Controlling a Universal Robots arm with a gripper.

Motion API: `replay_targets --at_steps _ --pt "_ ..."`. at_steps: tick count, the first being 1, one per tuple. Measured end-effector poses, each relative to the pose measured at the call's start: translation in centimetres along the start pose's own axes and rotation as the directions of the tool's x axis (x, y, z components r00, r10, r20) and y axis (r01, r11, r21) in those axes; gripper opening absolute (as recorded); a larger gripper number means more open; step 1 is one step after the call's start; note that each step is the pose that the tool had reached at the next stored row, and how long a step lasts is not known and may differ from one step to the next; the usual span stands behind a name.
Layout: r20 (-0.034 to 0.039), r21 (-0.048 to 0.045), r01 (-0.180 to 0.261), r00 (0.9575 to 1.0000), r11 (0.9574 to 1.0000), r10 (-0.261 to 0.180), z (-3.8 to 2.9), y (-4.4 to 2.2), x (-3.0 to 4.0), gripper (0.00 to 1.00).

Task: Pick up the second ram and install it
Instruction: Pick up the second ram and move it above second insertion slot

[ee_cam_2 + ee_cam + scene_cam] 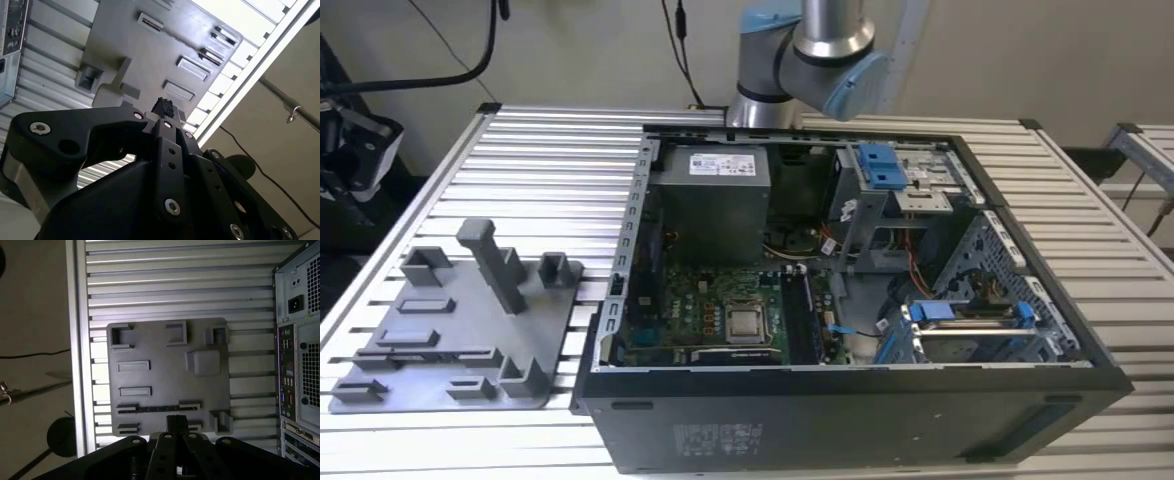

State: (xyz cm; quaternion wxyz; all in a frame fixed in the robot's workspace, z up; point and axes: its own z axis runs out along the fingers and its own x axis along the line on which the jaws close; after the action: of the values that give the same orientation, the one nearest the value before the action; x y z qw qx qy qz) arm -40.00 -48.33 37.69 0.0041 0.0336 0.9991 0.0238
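My gripper (176, 421) hangs well above the grey plastic tray (165, 352), its black fingers pressed together and shut with nothing visible between them. In the second wrist view the fingertips (165, 106) point down at the tray (150, 55). A long thin dark strip, which looks like the second ram (157, 409) standing on edge, sits in the tray between two low holders, just ahead of the fingertips. The tray (400, 385) lies at the exterior view's left, beside the open computer case (854, 420).
The case lies open on its side on the slatted metal table (547, 150), showing a motherboard (720, 315), a power supply (707, 200) and blue drive clips (887, 170). A tall post (494, 262) rises from the tray. The arm's elbow (814, 60) stands behind the case.
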Motion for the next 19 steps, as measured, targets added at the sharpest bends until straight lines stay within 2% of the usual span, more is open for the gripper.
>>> replay_targets --at_steps 12,16,19 --pt "-0.0002 0.0 0.004 1.0 1.0 -0.004 0.0 -0.03 0.0 0.11" --pt "-0.0019 -0.0003 0.041 0.9991 0.9991 -0.041 0.0 -0.03 0.0 0.11" --pt "-0.0038 -0.0003 0.079 0.9968 0.9969 -0.079 0.0 -0.04 0.06 0.11"
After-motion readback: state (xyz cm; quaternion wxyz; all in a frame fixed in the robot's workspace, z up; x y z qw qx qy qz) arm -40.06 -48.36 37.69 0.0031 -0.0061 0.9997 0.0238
